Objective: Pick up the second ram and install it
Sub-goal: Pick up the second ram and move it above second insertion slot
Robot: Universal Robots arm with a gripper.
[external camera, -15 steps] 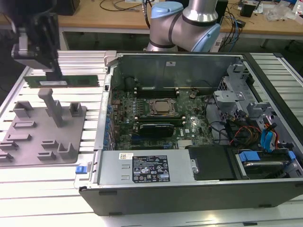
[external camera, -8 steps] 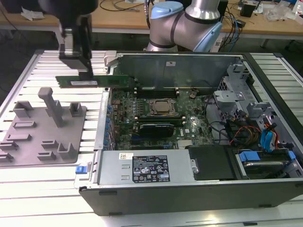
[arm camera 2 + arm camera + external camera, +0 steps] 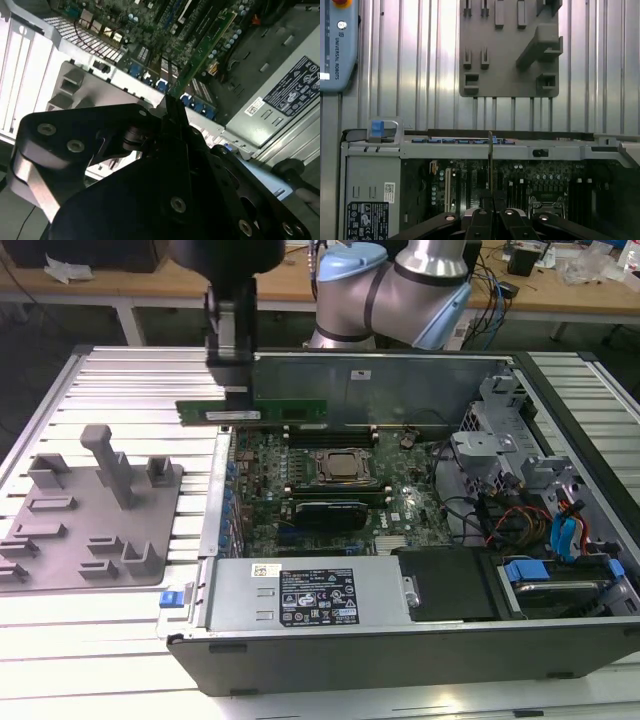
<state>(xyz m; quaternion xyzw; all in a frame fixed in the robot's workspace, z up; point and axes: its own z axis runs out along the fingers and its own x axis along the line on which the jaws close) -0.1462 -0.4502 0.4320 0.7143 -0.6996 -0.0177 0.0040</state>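
Observation:
The second ram (image 3: 295,410) is a long green stick held level in the air, above the open computer case's far corner on the exterior view's left. My gripper (image 3: 237,392) is shut on its upper edge near the middle. In the second wrist view the ram (image 3: 202,50) runs away from my gripper (image 3: 170,107) over the motherboard (image 3: 150,30). The first wrist view has the ram (image 3: 490,160) edge-on, rising from my gripper (image 3: 492,207). Below it lie the motherboard (image 3: 400,510) and the CPU socket (image 3: 345,465).
A grey fixture plate (image 3: 90,520) with upright pegs lies on the slatted table at the exterior view's left. The grey power supply (image 3: 310,595) fills the case's near side. Drive cages and cables (image 3: 540,510) crowd the right. The case's back wall (image 3: 400,380) stands just behind the ram.

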